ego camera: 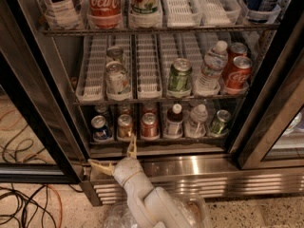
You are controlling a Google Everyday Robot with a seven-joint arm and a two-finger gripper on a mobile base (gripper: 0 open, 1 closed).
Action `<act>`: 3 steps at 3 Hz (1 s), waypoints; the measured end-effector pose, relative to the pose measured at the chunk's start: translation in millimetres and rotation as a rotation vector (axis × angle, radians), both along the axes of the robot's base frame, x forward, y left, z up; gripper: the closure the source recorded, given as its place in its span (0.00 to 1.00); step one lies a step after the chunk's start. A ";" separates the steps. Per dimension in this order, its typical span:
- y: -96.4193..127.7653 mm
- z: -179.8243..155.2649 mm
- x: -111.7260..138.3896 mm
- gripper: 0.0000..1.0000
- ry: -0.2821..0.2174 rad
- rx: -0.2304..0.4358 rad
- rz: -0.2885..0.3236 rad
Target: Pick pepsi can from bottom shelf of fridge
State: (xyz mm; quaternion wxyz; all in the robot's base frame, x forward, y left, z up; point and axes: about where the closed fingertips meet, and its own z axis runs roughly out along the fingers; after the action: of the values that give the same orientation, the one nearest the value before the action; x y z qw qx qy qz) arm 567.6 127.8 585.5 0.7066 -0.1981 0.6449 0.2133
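The pepsi can (99, 127) sits leftmost on the bottom shelf (190, 145), end effector (113, 151) before it.

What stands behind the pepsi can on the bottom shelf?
Behind the pepsi can a second can shows only its top; its body is covered, so its brand cannot be told. The gripper, fingers open, is in front of the shelf.

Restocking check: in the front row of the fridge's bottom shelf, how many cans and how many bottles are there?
Cans: 4 (pepsi can, orange-brown can, red can, green can)
Bottles: 2 (dark bottle, clear bottle)
Total: 6
The pincer is open, just below the bottom shelf, under the pepsi and orange-brown cans.
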 end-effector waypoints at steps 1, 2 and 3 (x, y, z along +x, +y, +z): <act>0.0 0.0 0.0 0.00 0.000 0.000 0.000; 4.0 -0.7 -1.8 0.00 0.001 -0.013 0.018; 16.5 -4.8 -4.5 0.00 0.009 -0.039 0.057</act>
State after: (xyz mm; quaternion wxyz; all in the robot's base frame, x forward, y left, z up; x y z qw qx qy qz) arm 563.1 144.3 580.7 0.6933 -0.2290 0.6463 0.2217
